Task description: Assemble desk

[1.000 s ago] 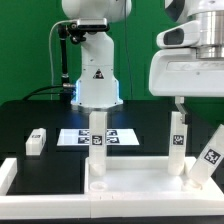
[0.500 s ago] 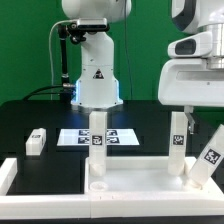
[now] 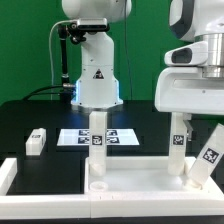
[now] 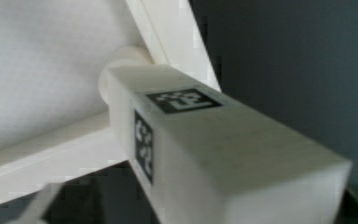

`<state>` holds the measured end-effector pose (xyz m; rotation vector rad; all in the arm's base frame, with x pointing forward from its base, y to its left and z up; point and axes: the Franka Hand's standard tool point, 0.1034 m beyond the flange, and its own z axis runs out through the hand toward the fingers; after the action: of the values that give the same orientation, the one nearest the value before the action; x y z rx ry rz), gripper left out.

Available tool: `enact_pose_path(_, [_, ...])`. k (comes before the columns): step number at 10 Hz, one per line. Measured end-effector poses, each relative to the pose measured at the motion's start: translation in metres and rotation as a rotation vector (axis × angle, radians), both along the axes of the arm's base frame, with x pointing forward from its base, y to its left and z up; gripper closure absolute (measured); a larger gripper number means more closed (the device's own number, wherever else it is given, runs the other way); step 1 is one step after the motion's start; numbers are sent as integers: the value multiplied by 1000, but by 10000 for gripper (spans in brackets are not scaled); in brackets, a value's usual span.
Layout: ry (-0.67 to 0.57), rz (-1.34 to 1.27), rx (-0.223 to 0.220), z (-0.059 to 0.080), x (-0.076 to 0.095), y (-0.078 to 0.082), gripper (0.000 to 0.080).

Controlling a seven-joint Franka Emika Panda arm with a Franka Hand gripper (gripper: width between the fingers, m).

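Exterior view, left to right.

- Far left: white rail (image 3: 6, 175) at the bench (image 3: 30, 115) edge. One loose leg (image 3: 37, 141) lay flat on the black surface, well apart from everything else.
- Centre: the marker board (image 3: 122, 137) lay flat in front of the robot base (image 3: 95, 85). The left upright leg (image 3: 97, 135) stood at the far-left corner of the tabletop (image 3: 140, 180), which sat near the front of the bench, rim up.
- Right: the right upright leg (image 3: 177, 142) stood at the tabletop's far-right corner. The hand (image 3: 183, 121) had come down close beside it, over the leg at the far right. The hand was open.
- Far right: a tilted leg (image 3: 210, 155) leaned by the tabletop's right edge.

The wrist view showed a tagged leg (image 4: 211, 150) close up beside the tabletop's rim. It was the tilted leg.

Risks, as judged:
- Hand so close beside the right upright leg: a sideways move could knock the leg out of its seat, if it is not fully home.
- The tilted leg looked unstable. Any nudge of the tabletop could topple it off the bench.
- A shifted tabletop would spoil alignment for the remaining legs.
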<state>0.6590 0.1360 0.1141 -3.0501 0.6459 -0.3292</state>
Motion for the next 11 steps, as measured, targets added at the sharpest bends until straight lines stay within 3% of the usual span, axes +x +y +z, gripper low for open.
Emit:
enact_pose_path(1, [1,0,-1,0,0,-1,413])
enact_pose_path(2, [4,-6,-10,-1,0,-7,459])
enact_pose_path(6, [5,-15,-12,-1,0,-14,471])
enact_pose_path(8, [-4,-83,-7,-2,1,-38,492])
enact_pose_path(9, [-6,-124,1,-4,0,-45,508])
enact_pose_path(11, [-5,-364,61,-5,-2,-48,508])
